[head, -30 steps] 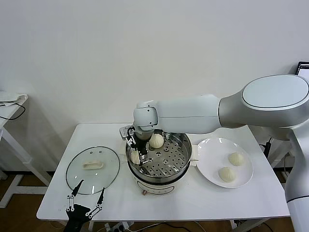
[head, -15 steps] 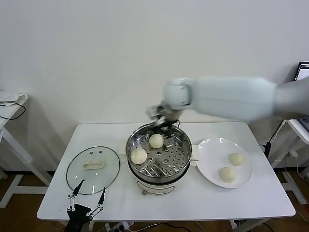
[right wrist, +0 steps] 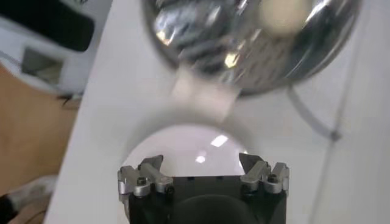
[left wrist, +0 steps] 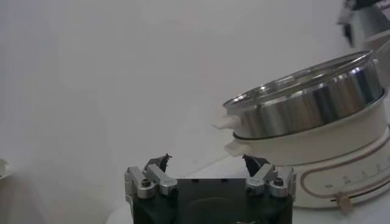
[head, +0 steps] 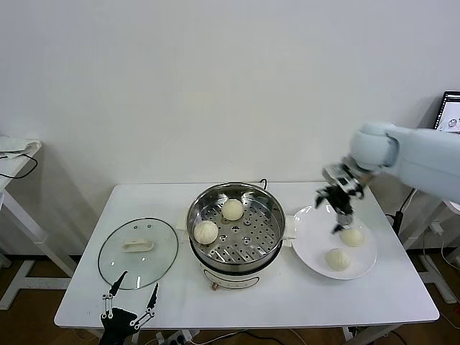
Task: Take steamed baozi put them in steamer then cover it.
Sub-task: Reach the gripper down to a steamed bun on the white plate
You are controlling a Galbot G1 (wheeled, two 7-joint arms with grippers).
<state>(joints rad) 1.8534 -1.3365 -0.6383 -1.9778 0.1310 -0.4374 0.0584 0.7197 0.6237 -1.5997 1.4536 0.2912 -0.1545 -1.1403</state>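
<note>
Two baozi (head: 232,209) (head: 205,231) lie on the perforated tray of the steel steamer (head: 269,205) at the table's middle. Two more baozi (head: 351,236) (head: 337,259) rest on the white plate (head: 310,241) to its right. My right gripper (head: 337,210) moves open and empty over the plate's far edge, still high above the plate. In the right wrist view the right gripper (right wrist: 201,163) frames bare plate (right wrist: 183,146), with the steamer (right wrist: 244,49) beyond. The glass cover (head: 138,252) lies flat left of the steamer. My left gripper (head: 130,300) waits open at the table's front left, its view showing the steamer (left wrist: 304,100) side-on.
The white table (head: 273,295) holds everything. A small side table with a cable (head: 18,154) stands at far left. A monitor corner (head: 451,111) shows at far right. Bare tabletop lies in front of the steamer and plate.
My right arm has swung from over the steamer's left side across to the plate on the right, leaving a second baozi on the tray. The left gripper stayed put.
</note>
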